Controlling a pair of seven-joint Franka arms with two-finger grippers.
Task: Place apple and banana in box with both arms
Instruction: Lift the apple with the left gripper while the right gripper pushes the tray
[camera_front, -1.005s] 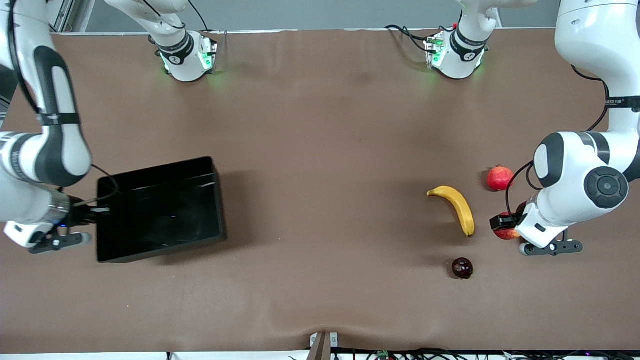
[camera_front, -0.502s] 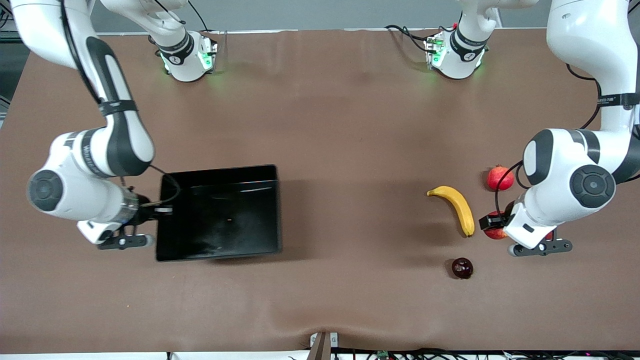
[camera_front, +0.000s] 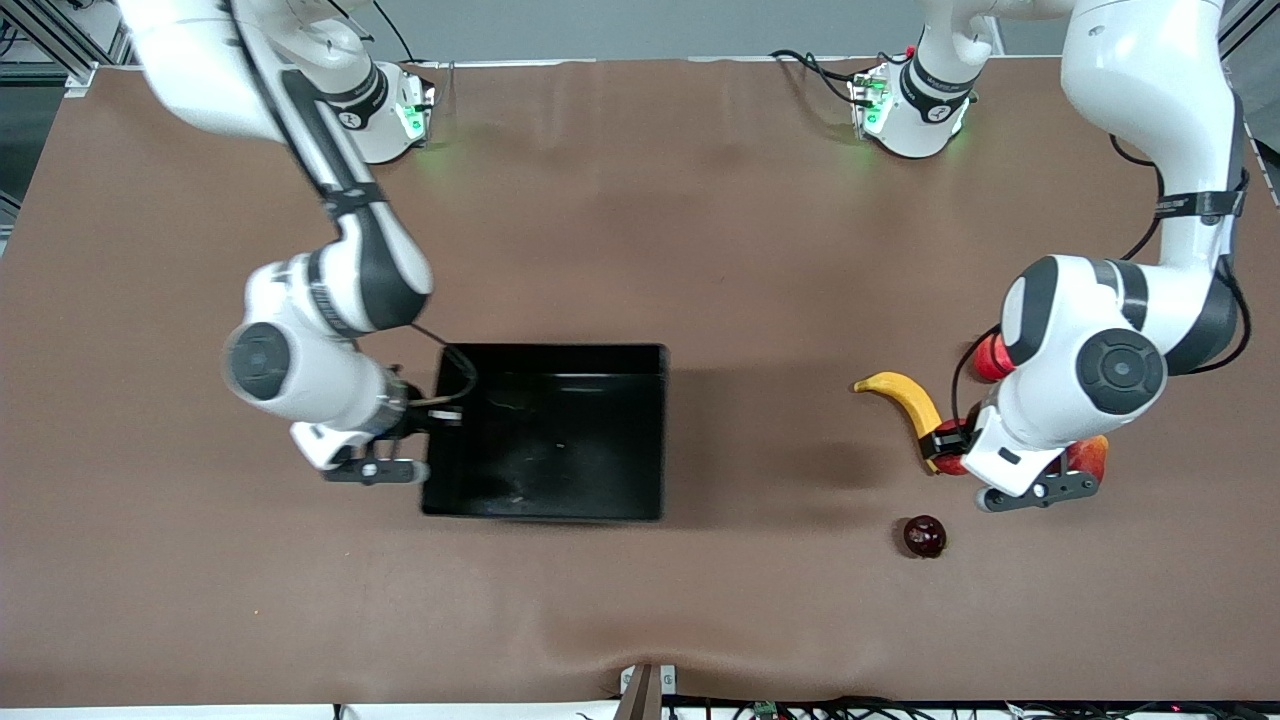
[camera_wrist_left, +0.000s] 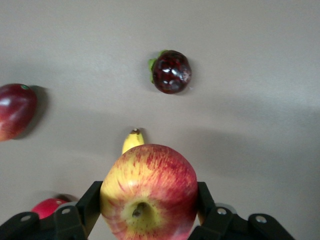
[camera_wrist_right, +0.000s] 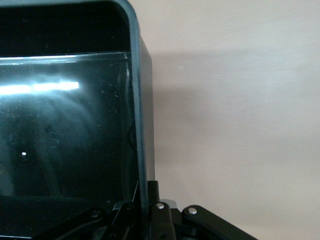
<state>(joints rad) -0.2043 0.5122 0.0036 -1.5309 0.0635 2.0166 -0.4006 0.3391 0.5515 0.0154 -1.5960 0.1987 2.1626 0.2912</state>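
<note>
Both arms are busy at once, each with its own share of the job. The left gripper (camera_wrist_left: 150, 220) is clamped on the apple (camera_wrist_left: 149, 192), one black finger (camera_wrist_left: 89, 202) pressed to each flank so the fruit sits stem-dimple toward the wrist camera, lifted clear of the table (camera_front: 700, 200). From the front, that gripper (camera_front: 945, 445) hangs over the lower tip of the banana (camera_front: 905, 398), which lies on the table directly under it; a plain red fruit (camera_front: 988, 357) shows just past the arm's elbow, another dark red fruit (camera_wrist_left: 15, 111) lies off to one side in the wrist view, and a dark round fruit (camera_front: 924, 536) sits below the gripper, nearer the camera.

The right gripper (camera_front: 425, 420) is pinched tight on the thin wall of the box (camera_front: 545, 432) at the end facing the right arm; its wrist view shows the wall's edge (camera_wrist_right: 139, 150) running straight into the closed fingers. Gripping the rim that way likely lets the arm bring the lifted box toward the fruit, shortening the carry. The box is empty and well apart from the left gripper.

Neither fruit is in yet. Next the apple probably wants carrying over the box and releasing low, with the banana left for afterwards.
</note>
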